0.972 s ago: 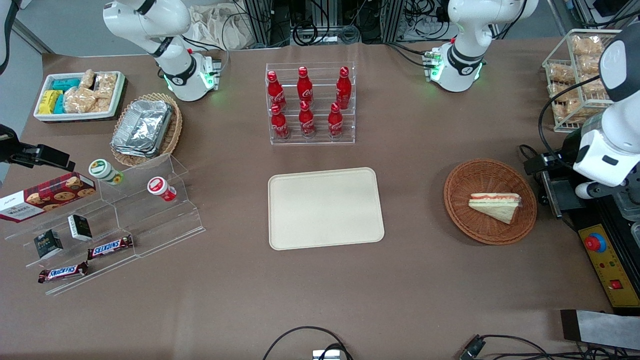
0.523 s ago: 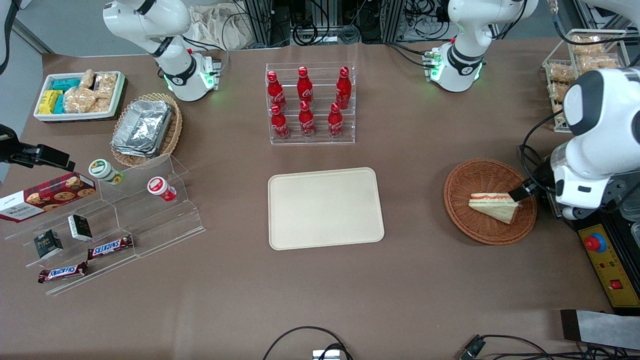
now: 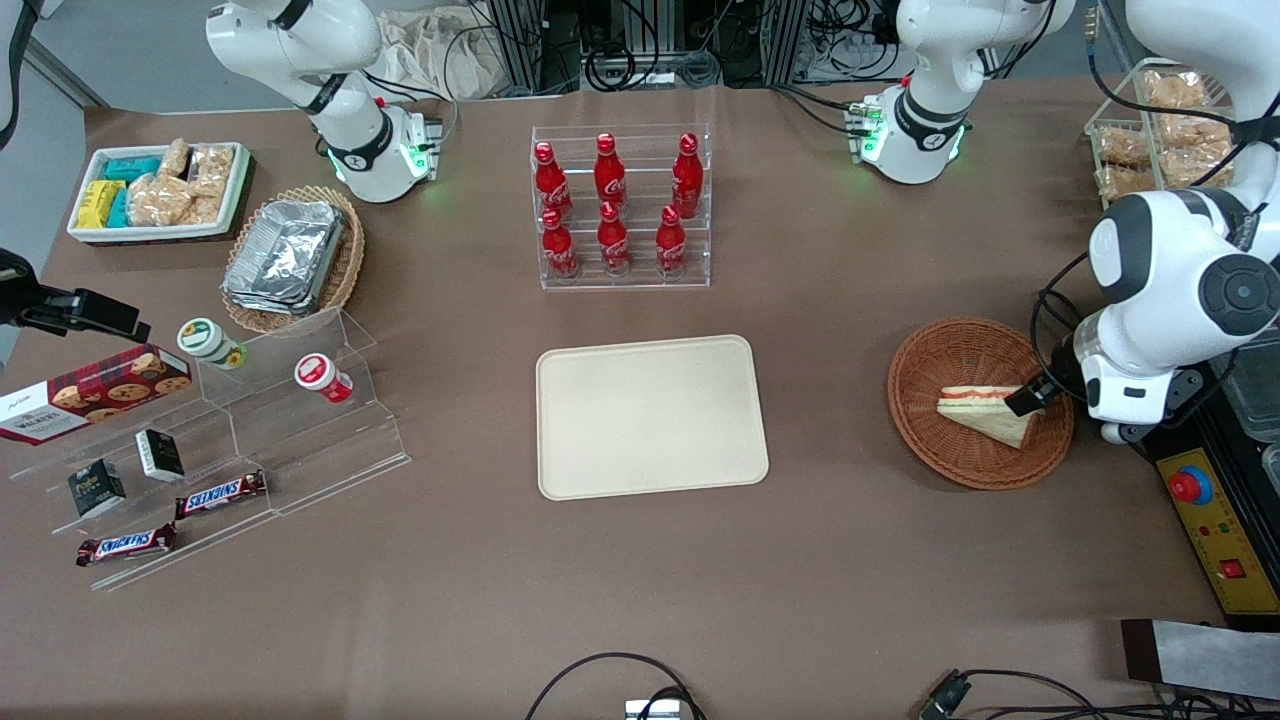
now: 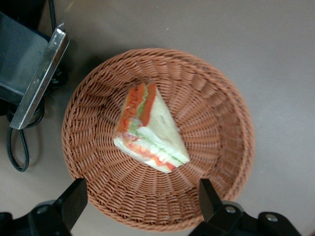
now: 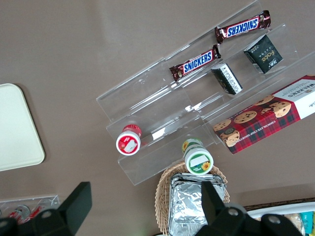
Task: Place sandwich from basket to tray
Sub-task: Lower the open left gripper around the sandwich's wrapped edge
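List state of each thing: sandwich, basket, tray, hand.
sandwich: lying in the basket, not gripped
basket: upright on the table, holds only the sandwich
tray: flat on the table, nothing on it
hand: open, above the basket, fingers apart and wider than the sandwich
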Available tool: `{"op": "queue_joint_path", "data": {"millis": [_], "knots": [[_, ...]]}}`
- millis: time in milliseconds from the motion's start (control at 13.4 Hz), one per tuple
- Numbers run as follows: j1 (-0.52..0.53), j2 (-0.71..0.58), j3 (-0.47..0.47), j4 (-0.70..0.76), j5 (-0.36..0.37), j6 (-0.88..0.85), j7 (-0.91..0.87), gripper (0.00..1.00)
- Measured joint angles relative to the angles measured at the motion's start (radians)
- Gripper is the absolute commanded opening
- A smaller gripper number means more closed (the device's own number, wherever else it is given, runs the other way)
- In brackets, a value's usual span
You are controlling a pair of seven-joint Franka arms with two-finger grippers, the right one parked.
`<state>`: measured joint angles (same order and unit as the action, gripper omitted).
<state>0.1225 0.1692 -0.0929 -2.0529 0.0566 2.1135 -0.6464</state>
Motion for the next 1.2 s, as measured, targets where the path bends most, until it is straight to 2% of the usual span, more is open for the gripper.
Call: {"op": "queue_joint_path", "data": {"millis": [449, 972, 1047, 1121, 1196], "knots": [[0.054, 0.054, 0.001, -0.058, 0.0, 0.128, 0.019, 1.0], [0.057, 0.121, 0.002, -0.114, 0.0, 0.258, 0.019, 0.99], [0.058, 0.129, 0.002, -0.118, 0.0, 0.266, 0.019, 0.8], [0.058, 0.138, 0.002, -0.118, 0.0, 0.269, 0.019, 0.51], [0.058, 0.147, 0.002, -0.118, 0.0, 0.272, 0.019, 0.32]]}}
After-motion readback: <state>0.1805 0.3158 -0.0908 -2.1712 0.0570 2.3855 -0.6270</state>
